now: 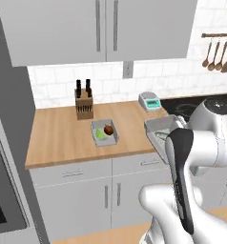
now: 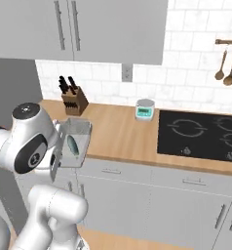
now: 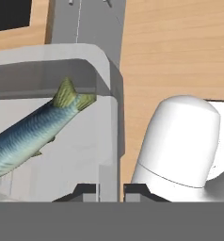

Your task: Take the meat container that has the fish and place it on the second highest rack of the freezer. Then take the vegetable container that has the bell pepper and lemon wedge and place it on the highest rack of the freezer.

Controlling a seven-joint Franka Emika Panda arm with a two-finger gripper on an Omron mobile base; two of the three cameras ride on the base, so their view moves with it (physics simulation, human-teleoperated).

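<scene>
Two trays were in sight. One, the meat container (image 3: 62,122), held a single fish (image 3: 29,136), a slim blue-silver one with a yellowish tail, lying slantwise inside. In the hand view the two dark finger tips of the claw (image 3: 110,190) stood either side of the tray's wall, pinching it. In the right base view this tray (image 2: 75,136) hung tipped beside the arm at the front edge of the table (image 2: 123,136), and it looked lifted off the wood, though the arm hid too much to be sure. In the left base view the same tray (image 1: 159,129) showed at the table's front edge, partly behind the white arm.

The second tray, the vegetable container (image 1: 104,132), sat flat on the table (image 1: 63,133) near the front edge, about midway along the wooden top. It held one red bell pepper (image 1: 108,129) and one pale green lemon wedge (image 1: 101,135), close together.

At the back edge stood one knife block (image 1: 84,106) with several dark handles, and one small scale (image 1: 149,101) farther along toward the black cooktop (image 2: 201,134). Four wooden spoons (image 1: 218,56) hung from a rail on the tiled wall. Grey wall cabinets (image 1: 101,28) hung above.
</scene>
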